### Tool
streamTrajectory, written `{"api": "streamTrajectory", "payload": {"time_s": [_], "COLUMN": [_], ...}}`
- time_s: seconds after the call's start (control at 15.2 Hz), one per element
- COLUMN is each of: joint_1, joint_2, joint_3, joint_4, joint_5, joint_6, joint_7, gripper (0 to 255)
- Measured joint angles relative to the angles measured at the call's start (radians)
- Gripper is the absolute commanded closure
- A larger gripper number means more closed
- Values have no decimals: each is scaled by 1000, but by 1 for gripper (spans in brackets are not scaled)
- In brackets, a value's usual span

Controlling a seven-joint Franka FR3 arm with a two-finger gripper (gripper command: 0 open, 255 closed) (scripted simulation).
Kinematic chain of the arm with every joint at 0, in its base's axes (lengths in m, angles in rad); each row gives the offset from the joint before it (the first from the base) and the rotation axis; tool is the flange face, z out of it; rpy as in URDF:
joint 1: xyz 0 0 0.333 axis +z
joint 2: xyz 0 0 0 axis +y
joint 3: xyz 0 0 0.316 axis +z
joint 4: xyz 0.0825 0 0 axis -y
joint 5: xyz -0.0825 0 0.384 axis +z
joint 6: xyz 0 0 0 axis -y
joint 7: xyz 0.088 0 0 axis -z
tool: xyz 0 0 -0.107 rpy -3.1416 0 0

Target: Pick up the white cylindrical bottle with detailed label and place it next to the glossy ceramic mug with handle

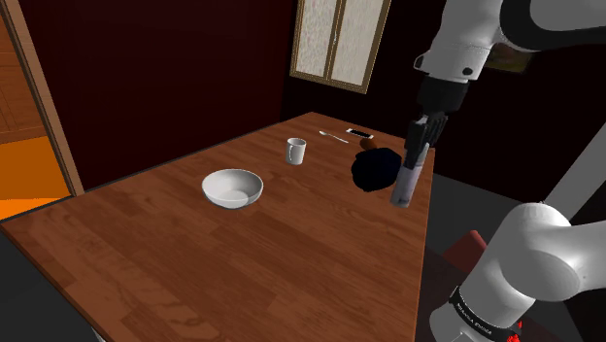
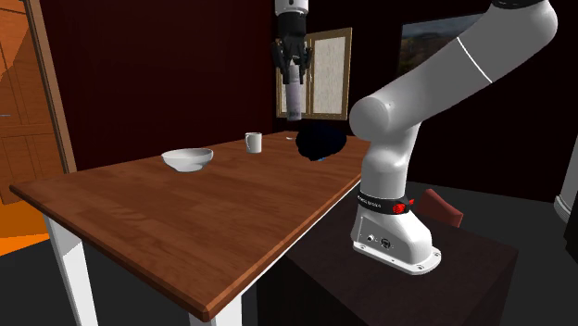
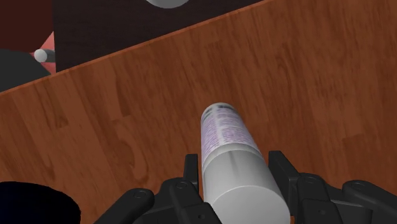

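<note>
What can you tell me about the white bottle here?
The white bottle is a plain cylinder with faint purple print on a label band toward its lower end. It hangs upright, clasped near its top between the black fingers, lifted well clear of the wooden table. Nothing else touches it.

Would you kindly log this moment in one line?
tool: shut on bottle; bottle: held above table; mug: on table; placement: pending
</note>
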Motion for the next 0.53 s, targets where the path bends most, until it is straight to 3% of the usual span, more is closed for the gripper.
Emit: {"api": "streamTrajectory", "payload": {"time_s": [0.53], "joint_1": [-65], "joint_2": [242], "joint_3": [-95], "joint_4": [122], "joint_5": [-93], "joint_6": [115], "joint_7": [-117], "gripper": [255]}}
